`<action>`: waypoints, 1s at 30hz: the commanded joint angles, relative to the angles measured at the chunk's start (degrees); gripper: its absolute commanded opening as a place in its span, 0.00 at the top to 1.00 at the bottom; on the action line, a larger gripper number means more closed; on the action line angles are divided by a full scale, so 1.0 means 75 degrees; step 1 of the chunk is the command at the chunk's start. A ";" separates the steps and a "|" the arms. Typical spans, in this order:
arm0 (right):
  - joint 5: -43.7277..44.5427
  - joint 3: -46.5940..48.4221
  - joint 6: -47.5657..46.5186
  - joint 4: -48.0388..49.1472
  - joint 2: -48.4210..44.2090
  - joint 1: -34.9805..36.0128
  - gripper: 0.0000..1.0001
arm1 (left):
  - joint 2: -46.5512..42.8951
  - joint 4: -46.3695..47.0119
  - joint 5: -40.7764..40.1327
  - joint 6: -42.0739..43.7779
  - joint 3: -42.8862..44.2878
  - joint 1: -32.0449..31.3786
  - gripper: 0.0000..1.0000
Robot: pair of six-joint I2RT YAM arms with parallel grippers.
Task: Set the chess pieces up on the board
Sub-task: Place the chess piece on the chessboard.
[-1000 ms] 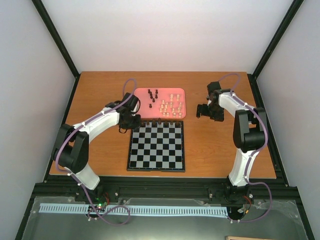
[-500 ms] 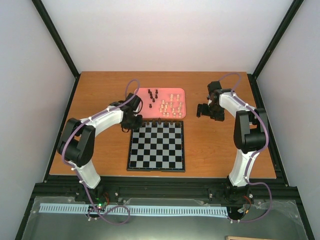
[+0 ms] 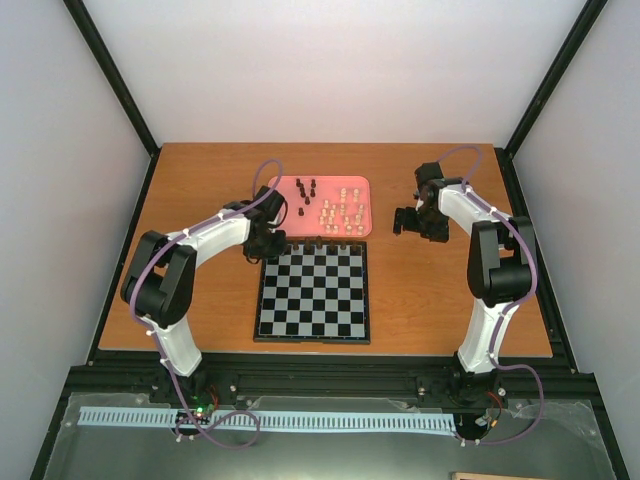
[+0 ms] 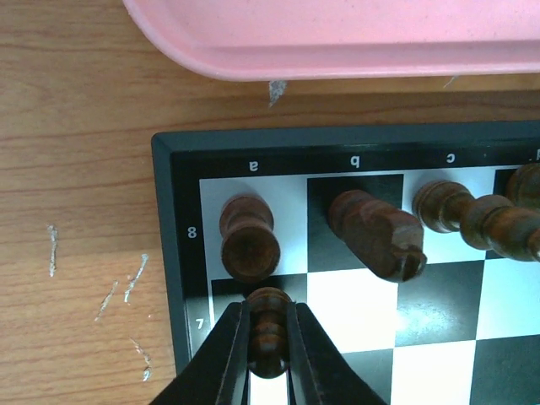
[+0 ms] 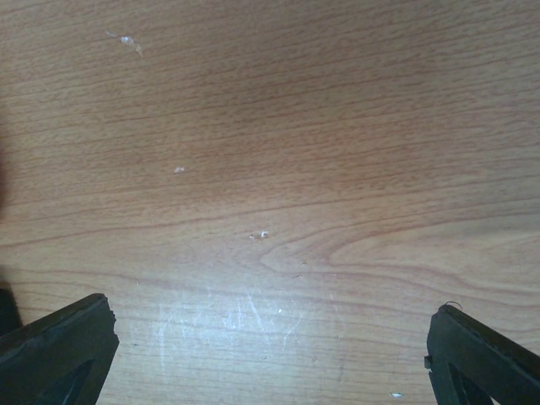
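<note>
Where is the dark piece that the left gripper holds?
Left wrist view: the held piece is over a7 at the board's left edge, beside the a8 piece.

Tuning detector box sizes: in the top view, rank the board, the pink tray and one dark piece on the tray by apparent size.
1. board
2. pink tray, similar width but shallower
3. dark piece, by far the smallest
</note>
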 commanded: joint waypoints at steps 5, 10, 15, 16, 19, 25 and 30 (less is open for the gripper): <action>0.0034 0.0031 0.0062 0.0055 -0.0115 0.0047 0.00 | 0.0052 -0.0198 -0.0150 0.0019 0.0198 -0.0027 0.99; 0.0038 0.0021 0.0063 0.0076 -0.0106 0.0049 0.00 | 0.0171 -0.0233 -0.0161 0.0059 0.0259 -0.0028 0.99; 0.0045 0.0018 0.0040 0.0064 -0.0099 0.0049 0.00 | 0.0246 -0.0282 -0.0178 0.0089 0.0303 -0.0037 0.93; 0.0045 0.0018 0.0033 0.0067 -0.0099 0.0049 0.00 | 0.0257 -0.0282 -0.0190 0.0102 0.0299 -0.0037 0.92; 0.0029 0.0010 0.0050 0.0079 -0.0095 0.0049 0.00 | 0.0255 -0.0307 -0.0198 0.0089 0.0319 -0.0037 0.89; 0.0012 0.0019 0.0042 0.0090 -0.0092 0.0049 0.00 | 0.0020 -0.0461 -0.0252 0.0215 0.0300 -0.0043 0.83; -0.0059 -0.0005 0.0094 0.0141 -0.0070 0.0049 0.00 | -0.0005 -0.0420 -0.0139 0.0263 0.0310 -0.0037 0.74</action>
